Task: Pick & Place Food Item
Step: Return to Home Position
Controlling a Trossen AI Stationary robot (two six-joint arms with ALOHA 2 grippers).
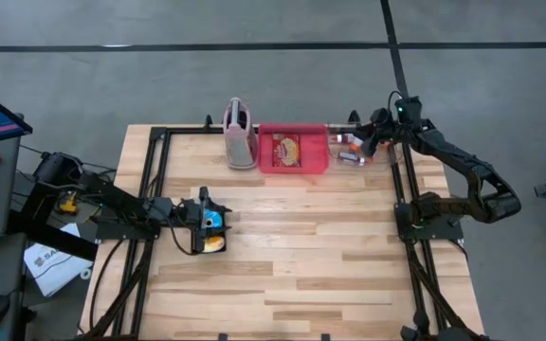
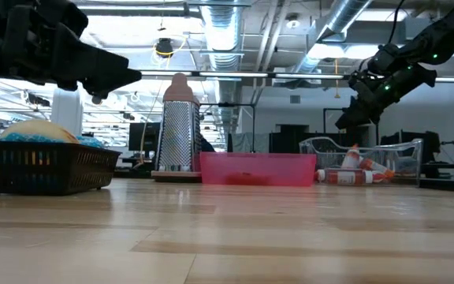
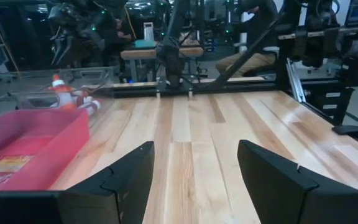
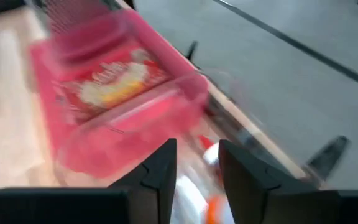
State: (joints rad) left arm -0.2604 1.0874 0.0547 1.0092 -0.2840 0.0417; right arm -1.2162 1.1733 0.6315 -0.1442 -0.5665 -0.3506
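Along the far edge of the table three things stand in a row. The grater is leftmost and upright, the tray is just beside it on its right, and the bin is right of the tray, reaching toward the far right corner. A packet lies flat in the tray. The food coloring bottles lie on their sides in the bin. The right gripper hangs above the bin. The basket sits well apart from that row, left of the table's middle and about halfway between the far and near edges. The left gripper is above it.
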